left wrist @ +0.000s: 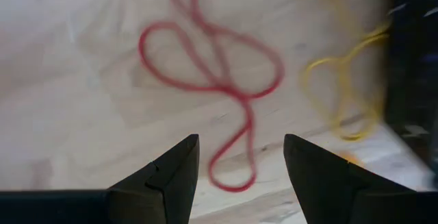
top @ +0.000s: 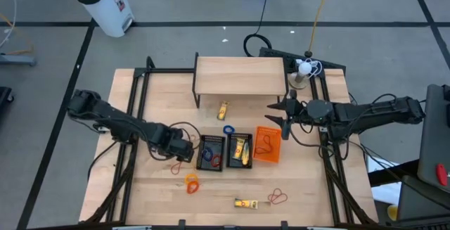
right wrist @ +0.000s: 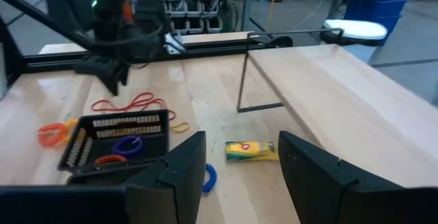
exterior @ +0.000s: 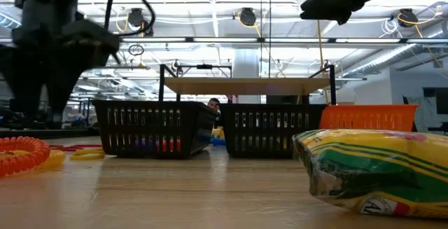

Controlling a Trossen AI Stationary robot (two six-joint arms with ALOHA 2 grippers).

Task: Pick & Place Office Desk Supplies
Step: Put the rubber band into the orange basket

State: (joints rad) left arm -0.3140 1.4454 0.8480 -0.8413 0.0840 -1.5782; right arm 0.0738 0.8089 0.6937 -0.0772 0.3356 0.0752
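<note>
The table point(top: 155, 188) is pale wood planks with black rails along its sides. Near its front edge, at about 6 o'clock, lies a small yellow-green crayon packet point(top: 245, 203), and just to its 3 o'clock a thin red rubber-band loop point(top: 278, 197). At about 7 o'clock rest an orange coiled cord ring point(top: 191, 181) and a yellow one touching it.

In the middle stand two black mesh baskets point(top: 211, 152) side by side — one has blue and red loops inside, the other yellow packets — and, at their 3 o'clock, an orange mesh basket point(top: 267, 144) with a red loop in it. Just behind them lies a blue coil ring point(top: 228, 129), and farther back a second yellow packet point(top: 223, 110) in front of a low wooden shelf on black legs point(top: 240, 74).

The left gripper point(left wrist: 239, 162) hangs at 9 o'clock of the black baskets, its fingers apart and holding nothing, directly over a tangled red rubber band point(left wrist: 219, 66) on the wood; a yellow band point(left wrist: 345, 94) lies beside it. The right gripper point(top: 280, 115) floats above the orange basket's far side, its fingers also spread and empty.

Beyond the table the floor is grey with black tape lines, and a white bin point(top: 102, 1) stands at 11 o'clock. The low view shows a hall ceiling with long strip lights — and a person partly hidden behind the baskets.
</note>
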